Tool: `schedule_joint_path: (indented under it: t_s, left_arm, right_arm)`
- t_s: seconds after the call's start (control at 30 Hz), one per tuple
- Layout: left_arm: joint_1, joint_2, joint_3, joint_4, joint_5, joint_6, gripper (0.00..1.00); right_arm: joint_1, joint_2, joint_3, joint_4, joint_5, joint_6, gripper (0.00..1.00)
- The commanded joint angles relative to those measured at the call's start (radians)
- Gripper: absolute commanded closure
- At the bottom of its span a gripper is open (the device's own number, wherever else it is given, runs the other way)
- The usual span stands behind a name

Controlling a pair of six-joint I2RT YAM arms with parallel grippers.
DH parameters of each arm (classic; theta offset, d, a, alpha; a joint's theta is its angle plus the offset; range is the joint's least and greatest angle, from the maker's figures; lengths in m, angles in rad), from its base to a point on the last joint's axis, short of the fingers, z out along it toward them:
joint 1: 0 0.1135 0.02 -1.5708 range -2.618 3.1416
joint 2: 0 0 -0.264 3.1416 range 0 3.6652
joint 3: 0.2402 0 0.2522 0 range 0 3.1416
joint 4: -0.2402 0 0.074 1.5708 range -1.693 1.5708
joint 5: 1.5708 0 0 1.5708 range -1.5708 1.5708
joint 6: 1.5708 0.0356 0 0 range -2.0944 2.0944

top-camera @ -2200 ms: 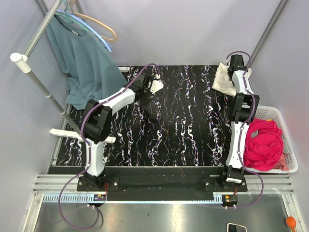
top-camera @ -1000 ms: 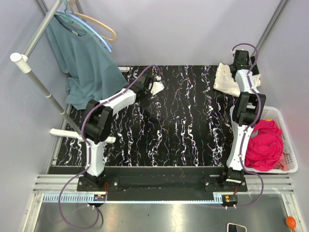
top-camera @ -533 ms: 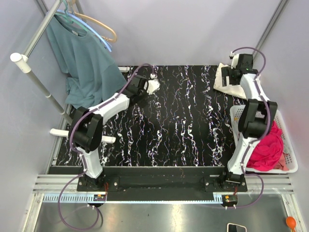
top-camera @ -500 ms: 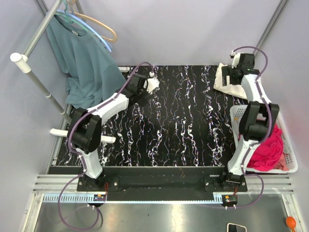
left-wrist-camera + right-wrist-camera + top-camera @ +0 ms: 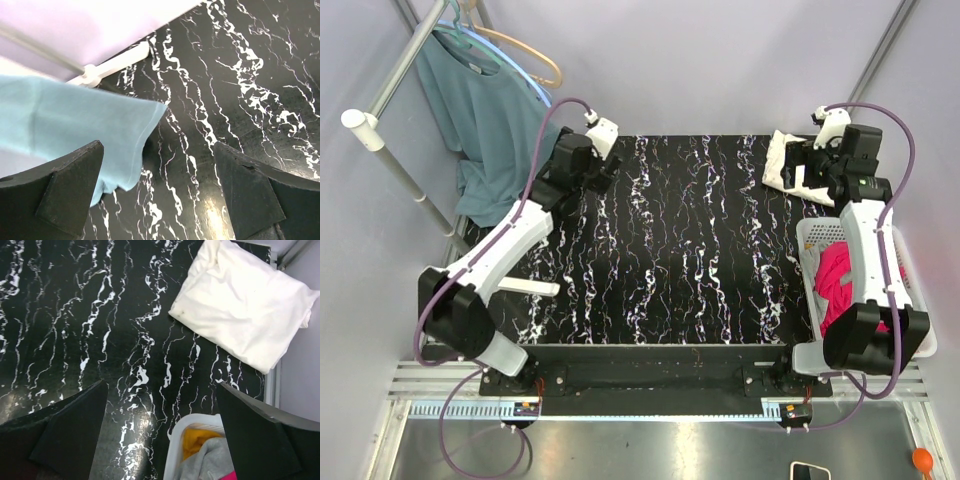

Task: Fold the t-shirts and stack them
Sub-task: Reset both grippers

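A cream t-shirt (image 5: 786, 166) (image 5: 245, 302), folded into a small rectangle, lies at the table's far right corner. A magenta-pink t-shirt (image 5: 836, 285) sits bunched in the white basket (image 5: 918, 335) at the right; only a sliver of it shows in the right wrist view. My right gripper (image 5: 817, 165) (image 5: 160, 435) hovers open and empty over bare table, between the folded shirt and the basket's far rim (image 5: 172, 450). High at the far left, my left gripper (image 5: 603, 172) (image 5: 157, 200) is open with nothing between its fingers.
A teal shirt (image 5: 490, 130) (image 5: 75, 120) hangs from hangers on a rack (image 5: 400, 170) at the far left, its hem beside my left fingers. Yellow cloth (image 5: 200, 437) and grey cloth (image 5: 210, 465) also lie in the basket. The table is black marble-patterned (image 5: 700, 250).
The left arm has lifted and swung toward the hanging teal shirt. The right arm has pulled back from the folded cream shirt toward the basket. The left gripper stays open, and the right one has opened.
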Motion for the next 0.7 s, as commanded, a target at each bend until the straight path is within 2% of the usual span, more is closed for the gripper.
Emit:
schedule_joint_path:
  t_s: [0.0,0.23,0.37,0.67]
  left_arm:
    - [0.013,-0.111,-0.051,-0.027,-0.041,-0.070,0.01]
    - [0.022,-0.283,-0.163,0.011,-0.007,-0.086,0.01]
    - [0.023,-0.297,-0.181,0.023,-0.042,-0.102,0.01]
    - [0.025,-0.340,-0.209,0.042,-0.018,-0.129,0.01]
  right_arm:
    - [0.006,-0.043,-0.002,-0.040,-0.098,0.018,0.00]
    - [0.006,-0.123,-0.002,-0.068,-0.195,0.061,0.00]
    - [0.006,-0.130,0.016,-0.112,-0.207,0.070,0.00]
    - [0.006,-0.173,0.011,-0.111,-0.197,0.104,0.00]
